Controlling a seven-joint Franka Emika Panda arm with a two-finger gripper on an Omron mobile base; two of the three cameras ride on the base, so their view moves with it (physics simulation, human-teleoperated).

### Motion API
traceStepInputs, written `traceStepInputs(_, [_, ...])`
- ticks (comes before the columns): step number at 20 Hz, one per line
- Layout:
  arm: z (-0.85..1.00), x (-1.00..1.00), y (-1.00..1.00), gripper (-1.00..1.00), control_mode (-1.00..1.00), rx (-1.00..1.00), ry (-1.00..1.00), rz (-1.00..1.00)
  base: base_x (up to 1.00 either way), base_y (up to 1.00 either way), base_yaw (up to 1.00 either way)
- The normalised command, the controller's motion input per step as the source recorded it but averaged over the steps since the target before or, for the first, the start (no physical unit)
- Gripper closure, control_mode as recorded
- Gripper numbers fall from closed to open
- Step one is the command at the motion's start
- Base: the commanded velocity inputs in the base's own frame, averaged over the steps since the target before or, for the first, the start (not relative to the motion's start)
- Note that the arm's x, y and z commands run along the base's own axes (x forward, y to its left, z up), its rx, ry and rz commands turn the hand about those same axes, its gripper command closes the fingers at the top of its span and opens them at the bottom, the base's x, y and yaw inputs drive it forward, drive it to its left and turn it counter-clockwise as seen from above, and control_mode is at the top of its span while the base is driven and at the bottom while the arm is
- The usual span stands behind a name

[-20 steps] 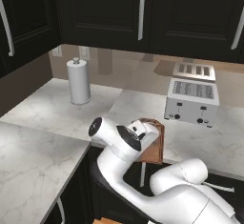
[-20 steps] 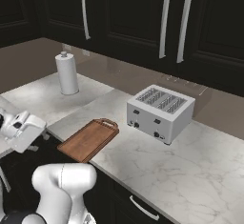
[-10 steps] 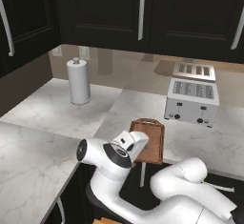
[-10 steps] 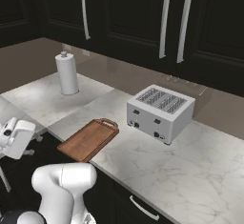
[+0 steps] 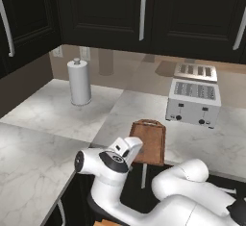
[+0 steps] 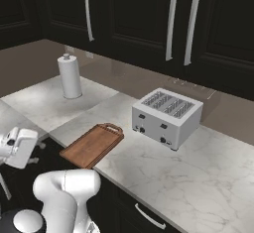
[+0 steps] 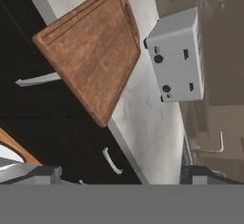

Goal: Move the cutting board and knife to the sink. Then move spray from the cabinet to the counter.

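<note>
Lying flat at the table's (image 6: 163, 177) front edge, the cutting board (image 6: 93, 145) slightly overhangs it, apparently, near the toaster (image 6: 167, 117). Gripper (image 7: 119, 173) spread wide, empty, off the board.

Near-black wall cupboards (image 6: 139, 24) with silver bar handles, brown backsplash (image 5: 120, 71)

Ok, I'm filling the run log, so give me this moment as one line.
phase: approaching cutting board | gripper: open, empty | board: on counter edge, overhanging | toaster: beside board
</note>
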Motion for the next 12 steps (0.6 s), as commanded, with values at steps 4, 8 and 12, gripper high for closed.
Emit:
traceStepInputs(4, [-0.30,0.05,0.05,-1.00,-1.00,-0.05,0.00,0.04,0.00,0.00,0.00])
traceStepInputs(8, [-0.23,0.14,0.00,-1.00,-1.00,-0.06,0.00,0.00,0.00,0.00,0.00])
traceStepInputs(12, [-0.19,0.18,0.00,-1.00,-1.00,-0.06,0.00,0.00,0.00,0.00,0.00])
